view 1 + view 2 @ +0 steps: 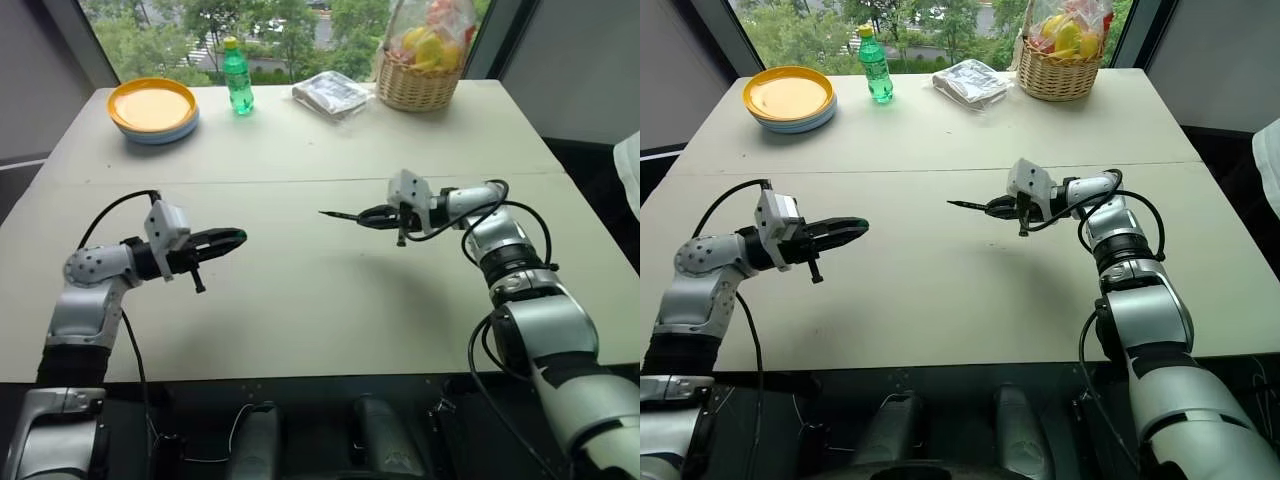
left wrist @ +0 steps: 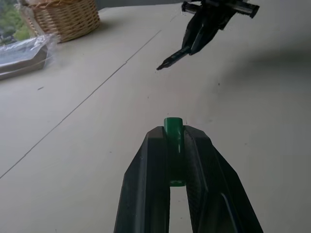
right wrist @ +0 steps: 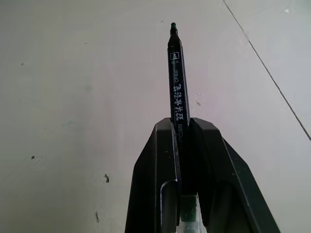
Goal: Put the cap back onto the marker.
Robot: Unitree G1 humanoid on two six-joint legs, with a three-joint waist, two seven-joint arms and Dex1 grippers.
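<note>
My left gripper point(image 1: 232, 238) hangs above the table's left half, shut on the small green cap point(image 2: 173, 141), whose end pokes out past the fingertips. My right gripper point(image 1: 376, 215) is above the table's right half, shut on the thin dark marker point(image 3: 177, 92). The marker point(image 1: 343, 214) sticks out level toward the left, its pointed tip bare. In the left wrist view the marker tip point(image 2: 163, 66) points down and to the left, off to the side of the cap. A gap of table separates cap and tip.
At the table's far edge stand stacked yellow and blue plates point(image 1: 153, 108), a green bottle with a yellow lid point(image 1: 237, 78), a wrapped packet point(image 1: 331, 94) and a wicker basket of fruit point(image 1: 420, 72). A seam point(image 1: 300, 182) crosses the table.
</note>
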